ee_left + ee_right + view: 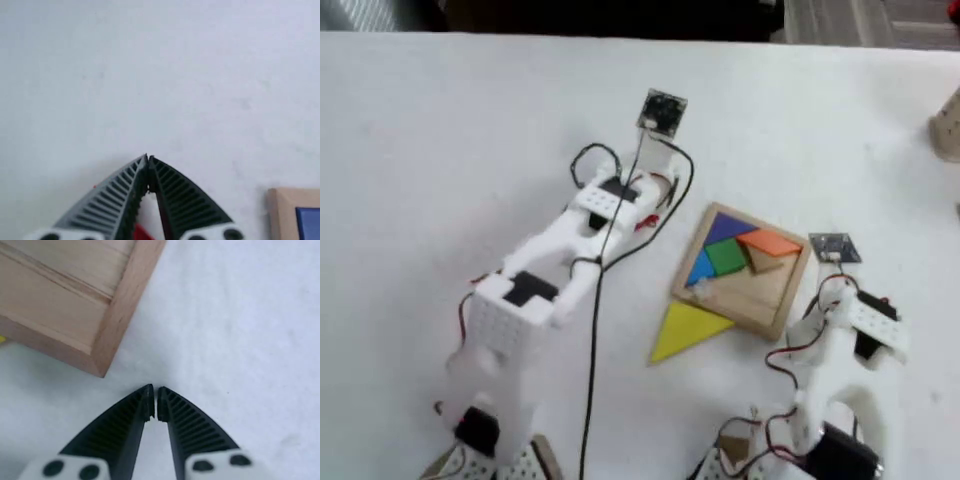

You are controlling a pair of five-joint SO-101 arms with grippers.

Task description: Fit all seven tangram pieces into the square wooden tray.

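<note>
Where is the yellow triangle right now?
In the high view, the yellow triangle lies on the table outside the wooden tray, beside its lower-left edge.

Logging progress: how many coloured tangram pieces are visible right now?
5. Purple, orange, green and blue pieces sit in the tray; the yellow triangle lies on the table beside it. Others may be hidden.

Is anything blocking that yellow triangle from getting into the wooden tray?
Nothing loose does. The yellow triangle lies at the edge of the tray; only its raised rim stands between it and the bare wood inside.
</note>
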